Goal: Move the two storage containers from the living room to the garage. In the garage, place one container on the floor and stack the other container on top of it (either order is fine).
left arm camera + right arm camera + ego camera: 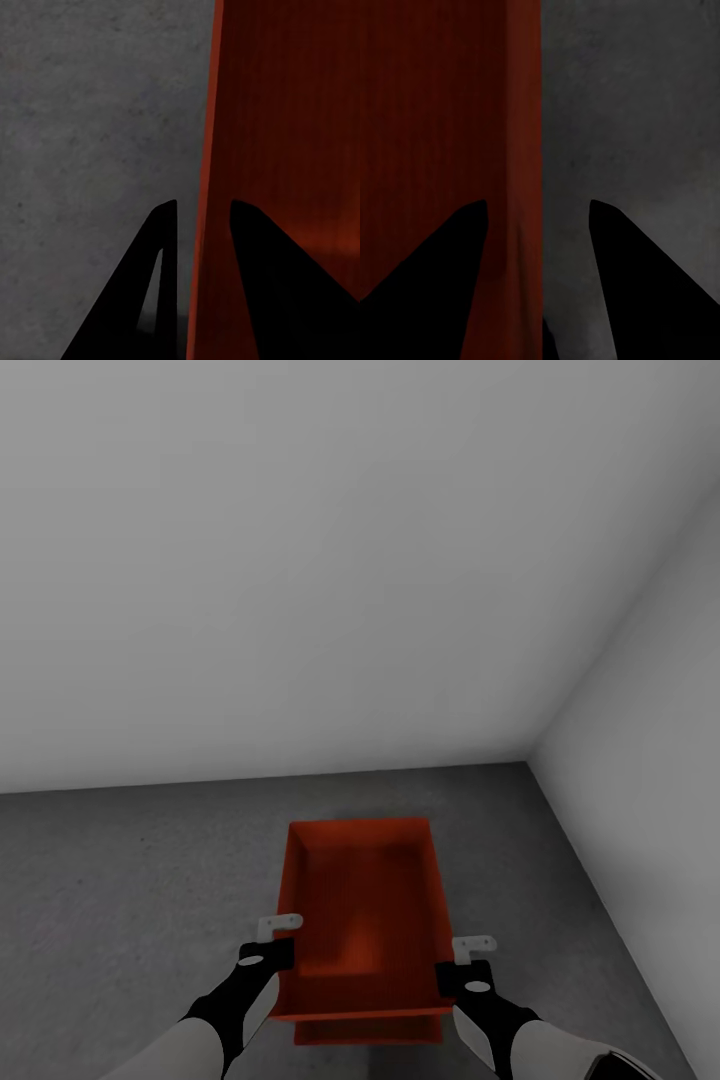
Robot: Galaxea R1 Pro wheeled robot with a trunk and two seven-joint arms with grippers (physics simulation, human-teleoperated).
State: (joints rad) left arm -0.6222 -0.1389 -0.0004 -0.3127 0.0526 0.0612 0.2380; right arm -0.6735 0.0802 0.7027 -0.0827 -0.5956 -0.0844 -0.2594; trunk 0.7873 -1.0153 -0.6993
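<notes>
Two grippers straddle the upper container, its long axis running straight ahead between them. Left gripper and right gripper each have fingers spread around a side wall, equally near. It sits on the lower container, on the floor.

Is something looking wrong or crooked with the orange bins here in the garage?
Nothing stands out. The upper container sits squarely over the lower container, whose front edge shows beneath it, on the grey floor. Left claw and right claw each straddle a side wall, apparently open.
</notes>
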